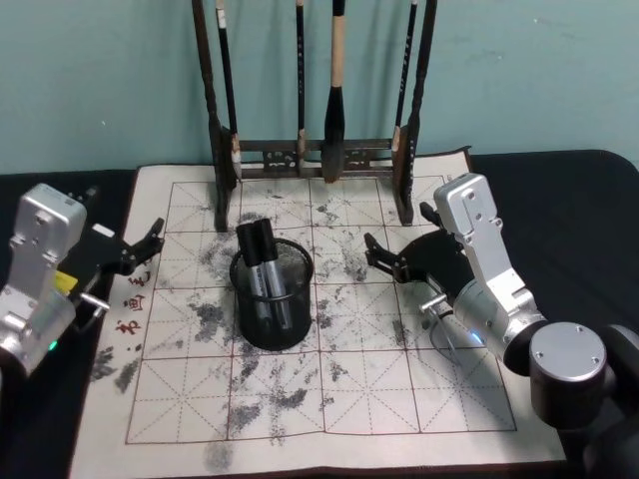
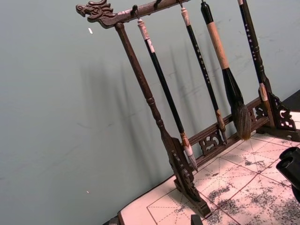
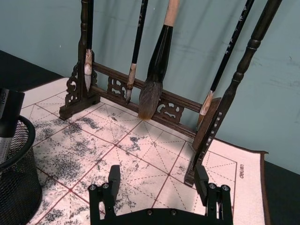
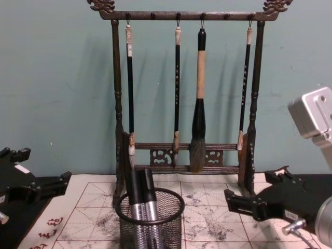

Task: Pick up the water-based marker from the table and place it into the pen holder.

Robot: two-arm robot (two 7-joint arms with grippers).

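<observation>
The black wire-mesh pen holder (image 1: 272, 304) stands on the cloth's middle, also in the chest view (image 4: 150, 220) and the right wrist view (image 3: 16, 180). Two black-capped, silver-bodied markers (image 1: 260, 261) (image 4: 140, 205) stand upright inside it; I cannot tell which is the water-based marker. My right gripper (image 1: 384, 257) (image 3: 158, 180) (image 4: 251, 188) hovers open and empty to the holder's right. My left gripper (image 1: 147, 246) (image 4: 39, 168) is open and empty at the cloth's left edge.
A tall dark wooden brush rack (image 1: 310, 160) (image 4: 181, 155) with several hanging brushes stands behind the holder along the cloth's far edge. The cream ink-stained cloth (image 1: 329, 399) covers the dark table (image 1: 579, 200). A teal wall rises behind.
</observation>
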